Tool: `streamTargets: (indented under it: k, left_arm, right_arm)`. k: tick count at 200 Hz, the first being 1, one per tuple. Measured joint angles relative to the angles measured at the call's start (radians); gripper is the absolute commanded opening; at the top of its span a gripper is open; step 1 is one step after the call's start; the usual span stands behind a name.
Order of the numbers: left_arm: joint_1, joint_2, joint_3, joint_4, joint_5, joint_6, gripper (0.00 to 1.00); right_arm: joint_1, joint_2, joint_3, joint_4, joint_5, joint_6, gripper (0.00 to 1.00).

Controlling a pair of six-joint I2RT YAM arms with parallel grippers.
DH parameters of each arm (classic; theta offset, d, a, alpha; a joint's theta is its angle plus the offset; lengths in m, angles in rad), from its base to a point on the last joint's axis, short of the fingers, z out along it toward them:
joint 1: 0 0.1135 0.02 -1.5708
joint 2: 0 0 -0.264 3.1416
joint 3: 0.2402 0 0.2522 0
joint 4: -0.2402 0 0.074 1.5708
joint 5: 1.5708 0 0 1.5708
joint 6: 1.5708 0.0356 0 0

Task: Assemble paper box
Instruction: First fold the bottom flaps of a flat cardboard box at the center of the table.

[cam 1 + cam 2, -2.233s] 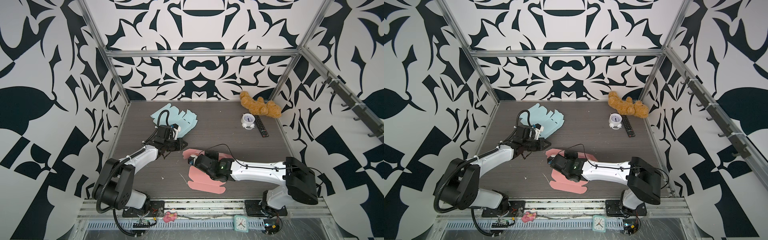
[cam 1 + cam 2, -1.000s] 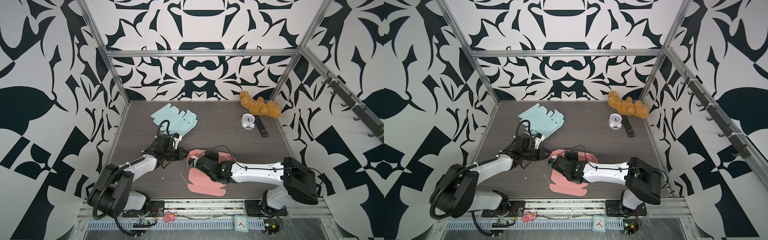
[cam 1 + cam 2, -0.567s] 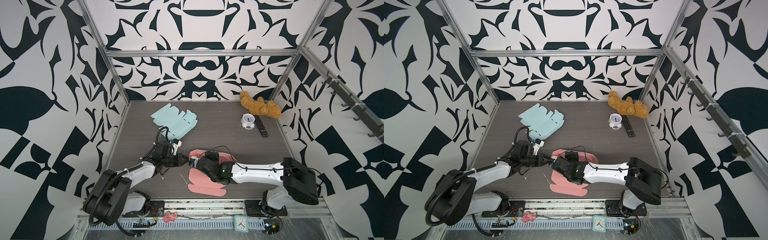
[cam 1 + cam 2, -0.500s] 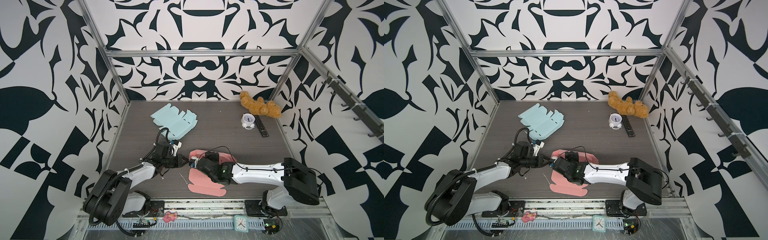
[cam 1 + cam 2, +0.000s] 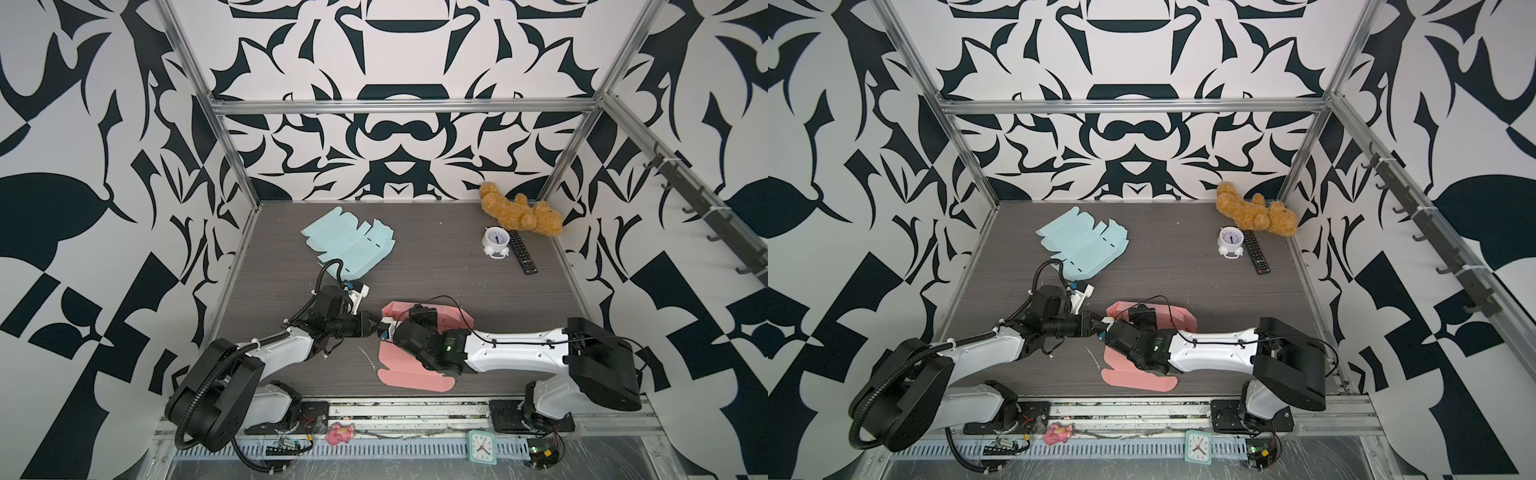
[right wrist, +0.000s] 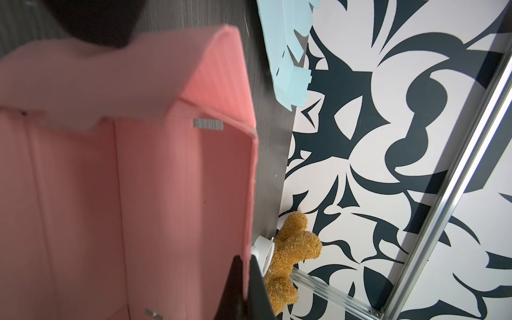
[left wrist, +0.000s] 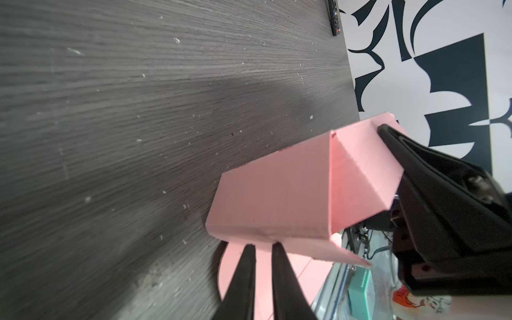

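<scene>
A pink paper box (image 5: 451,321), partly folded, lies near the table's front in both top views; its flat part (image 5: 1133,376) spreads toward the front edge. My right gripper (image 6: 245,263) is shut on one raised wall of the pink box (image 6: 166,180), a finger on each side. In the left wrist view this right gripper's finger (image 7: 388,135) sits at the far end of the folded wall (image 7: 277,199). My left gripper (image 7: 263,245) reaches in from the left (image 5: 376,326), its tips at a flap's edge. Its jaws stand slightly open with nothing between them.
A flat light blue box blank (image 5: 349,245) lies at the back left. At the back right sit a brown teddy bear (image 5: 519,216), a white alarm clock (image 5: 496,243) and a black remote (image 5: 523,257). A teal clock (image 5: 482,446) and a pink toy (image 5: 340,432) rest on the front rail.
My left arm has swung from beside the blue blank toward the front right, up to the pink box, and its jaws have parted a little. The right gripper keeps its hold.
</scene>
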Motion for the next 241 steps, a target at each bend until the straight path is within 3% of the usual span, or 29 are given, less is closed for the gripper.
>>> streamTargets:
  k: [74,107,155,176,192,217,241]
  left_arm:
    - [-0.006,0.009,-0.016,0.034,-0.035,0.011,0.26]
    - [-0.022,0.009,-0.034,0.089,-0.038,0.013,0.34]
    - [-0.04,0.03,-0.071,0.184,-0.061,-0.013,0.36]
    - [-0.052,0.079,-0.071,0.232,-0.06,-0.018,0.48]
    - [-0.057,0.118,-0.071,0.276,-0.053,-0.029,0.51]
    - [-0.061,0.16,-0.072,0.346,-0.038,-0.039,0.51]
    - [-0.066,0.177,-0.073,0.384,-0.031,-0.047,0.45]
  right_arm:
    - [0.018,0.027,-0.014,0.049,0.058,-0.033,0.0]
    - [0.019,0.028,-0.018,0.056,0.064,-0.036,0.0]
    - [0.022,0.027,-0.018,0.055,0.066,-0.035,0.0]
    - [0.025,0.027,-0.018,0.055,0.067,-0.035,0.0]
    - [0.025,0.026,-0.018,0.052,0.067,-0.033,0.0]
    - [0.026,0.024,-0.018,0.042,0.064,-0.026,0.0]
    - [0.026,0.024,-0.018,0.039,0.063,-0.023,0.0]
